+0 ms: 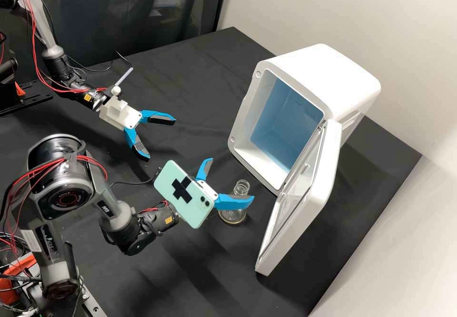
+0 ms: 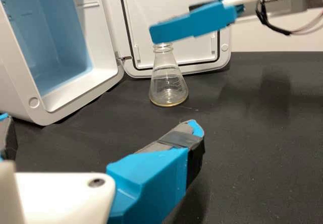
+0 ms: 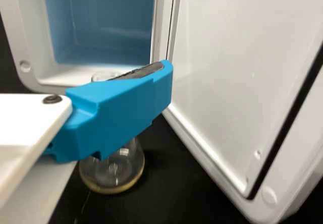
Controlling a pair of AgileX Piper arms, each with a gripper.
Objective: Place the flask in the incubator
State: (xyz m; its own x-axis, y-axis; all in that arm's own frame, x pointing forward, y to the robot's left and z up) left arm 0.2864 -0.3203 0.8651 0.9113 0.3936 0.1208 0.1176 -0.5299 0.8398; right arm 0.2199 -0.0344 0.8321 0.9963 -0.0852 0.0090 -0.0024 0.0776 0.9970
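A clear glass flask (image 1: 234,213) stood upright on the black bench (image 1: 190,69), just in front of a white incubator (image 1: 328,74) with a blue inside, close to its open door (image 1: 295,198). The right gripper (image 1: 231,179) was at the flask with its blue fingers spread apart, not clamped. One finger crossed the flask's neck; whether it touched the glass could not be told. The left gripper (image 1: 159,138) hung over the bench, well apart from the flask, fingers wide and holding nothing. A pale green phone (image 1: 185,193) sat at the right arm's wrist.
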